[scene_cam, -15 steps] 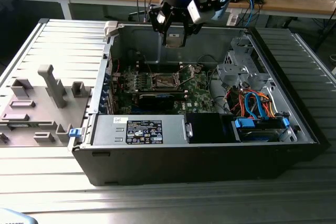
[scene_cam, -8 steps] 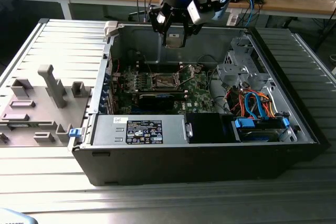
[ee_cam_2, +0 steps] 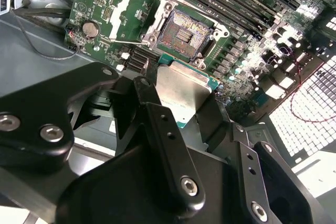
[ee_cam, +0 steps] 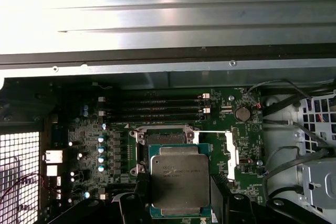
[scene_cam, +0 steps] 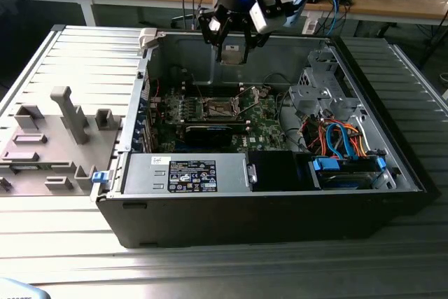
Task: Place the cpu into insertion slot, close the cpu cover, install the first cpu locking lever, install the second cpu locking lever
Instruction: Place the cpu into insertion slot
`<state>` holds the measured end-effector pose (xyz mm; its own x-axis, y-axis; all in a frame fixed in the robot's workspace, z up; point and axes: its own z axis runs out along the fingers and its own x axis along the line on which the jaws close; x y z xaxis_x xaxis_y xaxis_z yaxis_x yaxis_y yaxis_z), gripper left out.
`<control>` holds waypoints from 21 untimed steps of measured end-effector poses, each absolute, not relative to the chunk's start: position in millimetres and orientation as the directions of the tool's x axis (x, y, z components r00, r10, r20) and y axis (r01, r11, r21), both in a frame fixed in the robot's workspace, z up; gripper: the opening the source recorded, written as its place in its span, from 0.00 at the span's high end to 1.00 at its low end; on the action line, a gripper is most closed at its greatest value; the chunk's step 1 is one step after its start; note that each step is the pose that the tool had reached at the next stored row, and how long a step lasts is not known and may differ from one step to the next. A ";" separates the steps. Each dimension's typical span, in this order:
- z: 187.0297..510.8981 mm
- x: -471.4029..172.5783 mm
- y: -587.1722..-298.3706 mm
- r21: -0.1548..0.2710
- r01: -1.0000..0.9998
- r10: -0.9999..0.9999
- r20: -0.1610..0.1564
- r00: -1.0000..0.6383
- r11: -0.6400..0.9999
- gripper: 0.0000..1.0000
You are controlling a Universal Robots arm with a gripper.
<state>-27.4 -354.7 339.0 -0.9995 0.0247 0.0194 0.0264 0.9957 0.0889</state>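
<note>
My gripper (scene_cam: pixel 232 45) hangs above the open computer case, over its motherboard, shut on the cpu (scene_cam: pixel 232 54). In both wrist views the cpu (ee_cam_2: pixel 184 93) (ee_cam: pixel 178 174) is a flat square with a silvery-grey top, pinched at two opposite edges by the black fingers (ee_cam_2: pixel 157 114). Below it on the green motherboard (scene_cam: pixel 262 120) lies the insertion slot (ee_cam_2: pixel 181 35) (ee_cam: pixel 161 137), uncovered, its dark pin field showing. The cpu cover (ee_cam_2: pixel 119 14) (ee_cam: pixel 231 153) is swung open to one side of the slot. The cpu is well above the slot and apart from it.
A power supply (scene_cam: pixel 185 173) with a label fills the case's near side. A drive cage with orange and blue cables (scene_cam: pixel 343 138) sits at the exterior view's right. Long black memory slots (ee_cam: pixel 157 108) run beside the socket. A grey fixture tray (scene_cam: pixel 49 138) lies outside the case.
</note>
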 end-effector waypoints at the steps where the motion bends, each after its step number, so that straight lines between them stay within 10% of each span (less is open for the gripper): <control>1: 338.8 -27.4 -354.7 0.089 0.026 0.025 0.019 -1.000 0.996 0.45; 21: 333.0 -27.4 -354.7 0.089 0.026 0.025 0.019 -1.000 0.996 0.45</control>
<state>-27.4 -354.7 333.0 -0.9995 0.0248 0.0193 0.0264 0.9957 0.0890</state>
